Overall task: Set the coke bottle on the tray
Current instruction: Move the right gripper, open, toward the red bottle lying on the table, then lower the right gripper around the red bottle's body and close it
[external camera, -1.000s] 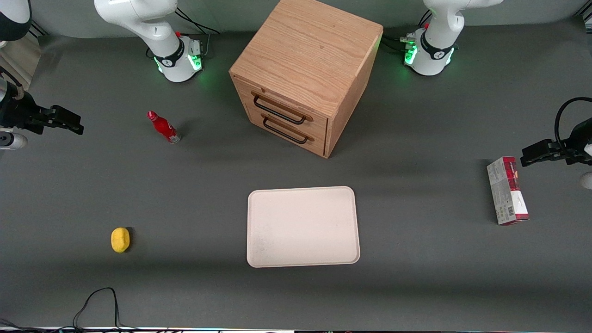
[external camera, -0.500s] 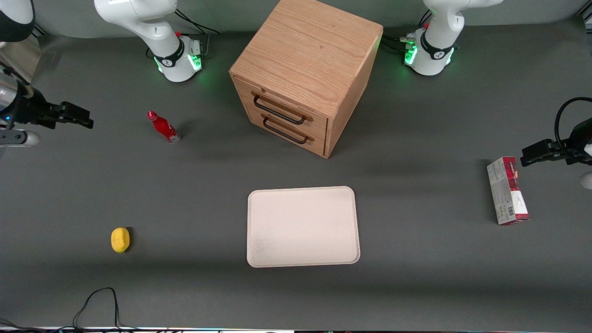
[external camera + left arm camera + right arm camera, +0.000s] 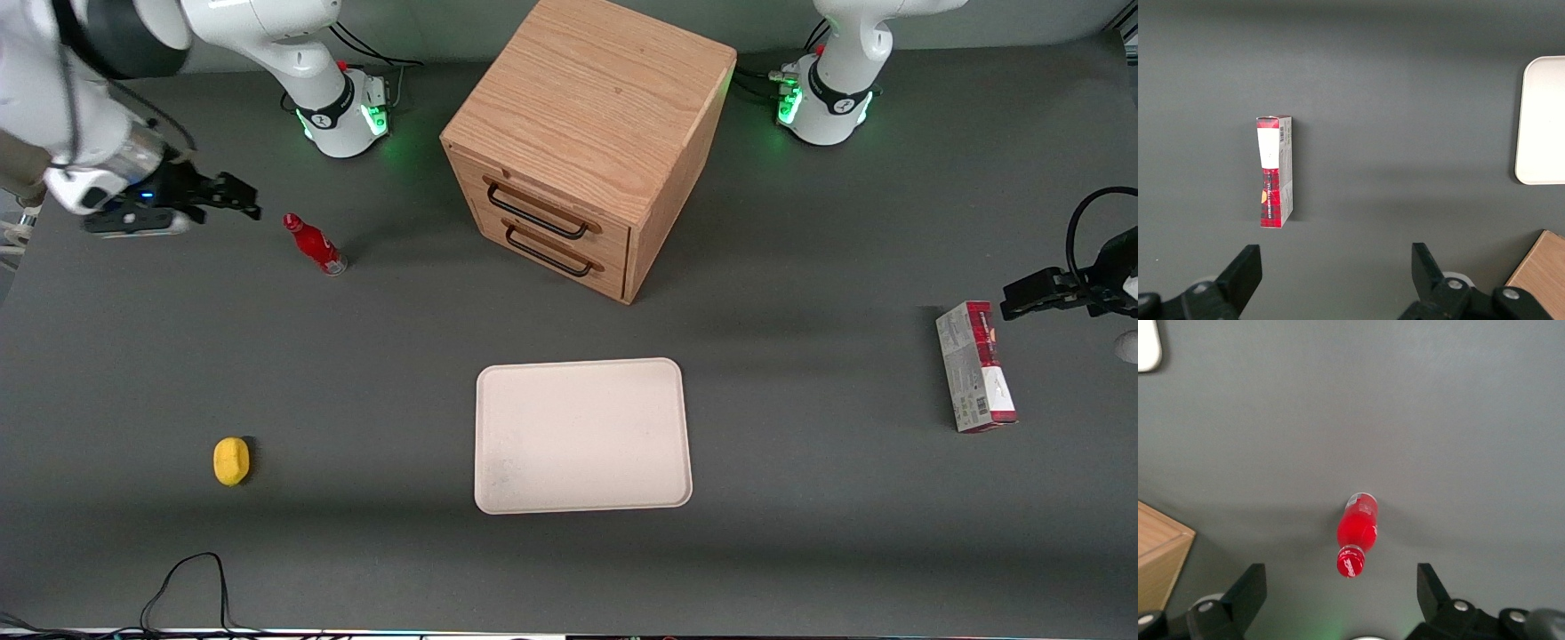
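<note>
Tool (image 3: 238, 197) gapes near upright coke bottle (image 3: 313, 243), label unreadable.

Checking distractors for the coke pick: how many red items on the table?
2. The coke bottle stands near the open gripper, at the working arm's end. A red-and-grey carton lies toward the parked arm's end. None appear hidden.

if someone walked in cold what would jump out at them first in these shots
Likely the big wooden drawer cabinet standing mid-table, with the cream-white tray lying bare, nearer the front camera than it. Next, the small red coke bottle standing upright on the grey mat toward the working arm's end, with the open gripper hovering close beside it, not touching. A yellow lemon and a red-and-grey carton lie at the two ends of the table.
</note>
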`<state>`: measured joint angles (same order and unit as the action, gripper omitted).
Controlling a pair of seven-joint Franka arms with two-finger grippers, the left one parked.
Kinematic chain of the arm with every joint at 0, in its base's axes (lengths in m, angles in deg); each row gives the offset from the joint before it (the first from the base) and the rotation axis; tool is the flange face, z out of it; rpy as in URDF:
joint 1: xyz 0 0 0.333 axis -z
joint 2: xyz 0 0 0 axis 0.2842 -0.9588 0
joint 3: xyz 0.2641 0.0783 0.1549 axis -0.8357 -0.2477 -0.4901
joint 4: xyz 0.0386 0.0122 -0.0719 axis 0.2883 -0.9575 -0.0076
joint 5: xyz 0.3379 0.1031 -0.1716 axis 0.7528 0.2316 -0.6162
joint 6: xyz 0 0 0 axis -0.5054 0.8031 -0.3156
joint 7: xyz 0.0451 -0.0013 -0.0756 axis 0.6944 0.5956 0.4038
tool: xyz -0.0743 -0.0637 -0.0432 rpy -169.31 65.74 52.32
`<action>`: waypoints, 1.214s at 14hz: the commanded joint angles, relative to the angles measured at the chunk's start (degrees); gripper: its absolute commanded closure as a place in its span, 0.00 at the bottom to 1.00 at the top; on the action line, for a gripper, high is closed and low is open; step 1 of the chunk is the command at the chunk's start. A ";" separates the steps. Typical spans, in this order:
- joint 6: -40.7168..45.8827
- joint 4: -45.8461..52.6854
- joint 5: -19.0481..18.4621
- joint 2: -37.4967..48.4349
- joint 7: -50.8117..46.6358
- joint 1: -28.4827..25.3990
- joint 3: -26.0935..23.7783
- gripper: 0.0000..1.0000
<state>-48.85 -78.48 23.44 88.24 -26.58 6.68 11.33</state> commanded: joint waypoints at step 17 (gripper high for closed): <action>-19.59 -16.46 -0.93 -5.61 0.92 0.95 0.42 0.88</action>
<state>-66.43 -93.35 22.94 83.71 -26.58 7.24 11.35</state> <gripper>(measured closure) 0.661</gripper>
